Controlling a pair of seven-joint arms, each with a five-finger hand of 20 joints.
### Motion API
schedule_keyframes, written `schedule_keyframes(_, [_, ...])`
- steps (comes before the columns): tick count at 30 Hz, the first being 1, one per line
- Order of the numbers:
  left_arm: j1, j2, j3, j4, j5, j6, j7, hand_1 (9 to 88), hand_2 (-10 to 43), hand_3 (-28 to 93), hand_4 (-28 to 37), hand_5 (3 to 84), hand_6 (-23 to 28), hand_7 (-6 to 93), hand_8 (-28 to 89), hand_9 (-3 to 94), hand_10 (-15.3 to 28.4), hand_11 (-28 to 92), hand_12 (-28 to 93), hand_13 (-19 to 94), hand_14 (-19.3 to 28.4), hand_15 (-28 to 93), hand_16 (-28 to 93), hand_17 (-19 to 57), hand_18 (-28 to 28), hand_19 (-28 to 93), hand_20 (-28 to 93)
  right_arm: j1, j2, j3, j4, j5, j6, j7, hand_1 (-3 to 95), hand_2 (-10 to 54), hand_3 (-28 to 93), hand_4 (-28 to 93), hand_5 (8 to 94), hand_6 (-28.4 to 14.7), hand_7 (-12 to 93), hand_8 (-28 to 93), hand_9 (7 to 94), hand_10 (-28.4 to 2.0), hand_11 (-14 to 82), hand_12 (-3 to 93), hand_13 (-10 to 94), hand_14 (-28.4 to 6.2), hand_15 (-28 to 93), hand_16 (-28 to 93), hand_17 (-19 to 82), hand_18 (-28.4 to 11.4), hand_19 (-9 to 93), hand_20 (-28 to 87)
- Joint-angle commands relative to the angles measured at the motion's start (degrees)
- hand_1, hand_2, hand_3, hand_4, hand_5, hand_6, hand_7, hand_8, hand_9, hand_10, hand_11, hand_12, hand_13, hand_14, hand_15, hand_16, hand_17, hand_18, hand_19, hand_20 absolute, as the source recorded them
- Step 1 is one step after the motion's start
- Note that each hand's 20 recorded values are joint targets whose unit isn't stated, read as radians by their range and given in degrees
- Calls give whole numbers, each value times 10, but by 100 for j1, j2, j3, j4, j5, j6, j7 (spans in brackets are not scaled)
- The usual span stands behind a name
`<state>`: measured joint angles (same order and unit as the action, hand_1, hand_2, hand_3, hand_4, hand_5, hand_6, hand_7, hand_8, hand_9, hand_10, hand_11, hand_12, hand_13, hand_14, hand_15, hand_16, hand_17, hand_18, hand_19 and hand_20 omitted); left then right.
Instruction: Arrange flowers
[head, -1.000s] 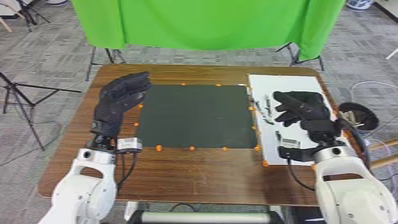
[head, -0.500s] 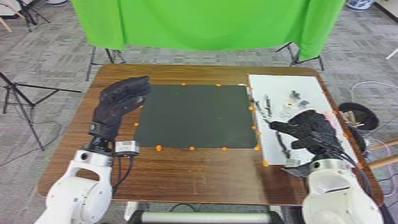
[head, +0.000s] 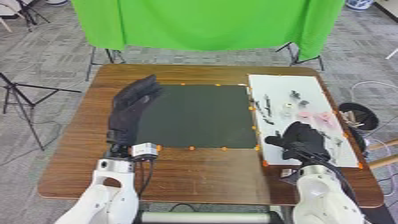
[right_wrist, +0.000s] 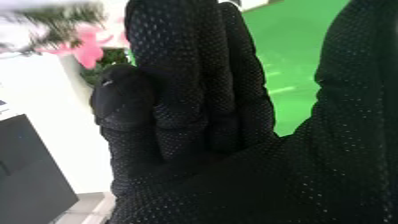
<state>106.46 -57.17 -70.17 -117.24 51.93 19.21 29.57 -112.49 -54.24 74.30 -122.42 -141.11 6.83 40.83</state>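
In the head view the right hand (head: 302, 140) is over the near part of the white board (head: 282, 85), with pink flowers (head: 313, 117) just beyond it. Dark stems (head: 267, 106) lie along the board's inner side, and small dark and pale pieces lie near its middle. The left hand (head: 131, 107) is at the left edge of the dark mat (head: 195, 117), open and holding nothing. From the right wrist view, the right hand (right_wrist: 204, 105) has its fingers extended, its thumb apart and nothing held; a pink flower (right_wrist: 89, 47) and green foliage (right_wrist: 96, 72) show beyond the fingers.
Orange markers (head: 192, 148) edge the dark mat. A dark round container (head: 358, 116) stands off the table's right edge. A green cloth (head: 209, 25) hangs behind the brown table (head: 200, 175), and a tripod stands on the floor at the left.
The right hand has drawn back toward the robot across the white board, uncovering the flowers. The left hand has moved slightly right, toward the dark mat.
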Motion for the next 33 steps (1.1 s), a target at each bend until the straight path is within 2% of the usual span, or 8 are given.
schedule_keyframes(1, [489, 138, -1348, 11, 1301, -1200, -1033, 416, -95, 600, -147, 485, 8, 203, -80, 445, 116, 220, 144, 375, 160, 264, 2, 97, 141, 233, 246, 149, -10, -245, 373, -249, 118, 266, 380, -95, 632, -208, 708, -39, 179, -61, 813, -140, 265, 246, 885, -53, 440, 283, 598, -118, 886, 364])
schedule_keyframes(3, [545, -332, -1627, 5, 1617, -1606, -1210, 416, -95, 600, -147, 485, 8, 203, -80, 445, 116, 220, 144, 375, 161, 263, 2, 97, 141, 234, 245, 89, -20, -214, 362, -185, 94, 278, 381, -95, 633, -206, 710, -40, 179, -62, 815, -140, 265, 246, 889, -51, 434, 286, 599, -118, 887, 360])
schedule_keyframes(7, [490, 400, -1239, -6, 1112, -998, -936, 416, -95, 600, -148, 485, 8, 203, -80, 445, 116, 220, 145, 374, 161, 263, 2, 96, 141, 235, 245, 71, -38, -185, 378, -198, 118, 271, 389, -95, 636, -202, 712, -40, 180, -61, 819, -140, 267, 248, 896, -49, 424, 294, 604, -113, 889, 351])
schedule_keyframes(15, [661, -449, -1765, -25, 1702, -1715, -1283, 416, -95, 599, -144, 486, 8, 203, -80, 445, 116, 221, 144, 374, 161, 264, 2, 95, 141, 237, 244, 40, -3, -129, 322, -129, 211, 253, 388, -95, 645, -200, 713, -40, 179, -62, 820, -140, 267, 249, 899, -49, 419, 303, 604, -112, 892, 344])
schedule_keyframes(16, [550, 420, -1254, -9, 1101, -1007, -964, 416, -95, 598, -144, 486, 8, 203, -80, 445, 116, 221, 144, 374, 161, 264, 2, 95, 141, 237, 244, 28, -6, -123, 314, -133, 214, 283, 389, -95, 645, -199, 713, -41, 179, -62, 820, -139, 267, 249, 900, -49, 418, 303, 604, -112, 892, 343])
schedule_keyframes(18, [499, 632, -1107, -1, 949, -839, -870, 416, -95, 598, -145, 485, 7, 204, -80, 445, 117, 221, 144, 375, 162, 263, 2, 95, 141, 237, 244, 66, -3, -133, 360, -138, 237, 289, 390, -95, 646, -199, 714, -40, 179, -62, 821, -139, 268, 249, 900, -49, 418, 304, 604, -112, 892, 342])
schedule_keyframes(28, [627, -403, -1742, -13, 1693, -1802, -1333, 416, -95, 598, -145, 484, 8, 201, -79, 445, 116, 221, 144, 373, 162, 262, 2, 94, 141, 239, 243, 33, -42, -168, 544, -58, 186, 407, 423, -95, 664, -195, 724, -38, 188, -60, 832, -138, 280, 254, 912, -43, 412, 304, 621, -101, 885, 330])
schedule_keyframes(33, [663, -523, -1866, -12, 1780, -1931, -1398, 416, -95, 598, -145, 483, 8, 201, -78, 443, 117, 220, 143, 373, 163, 262, 2, 94, 141, 238, 242, 47, -72, -221, 621, 54, 146, 436, 455, -95, 650, -194, 730, -41, 192, 0, 841, -136, 282, 276, 922, -38, 407, 306, 636, -90, 874, 327])
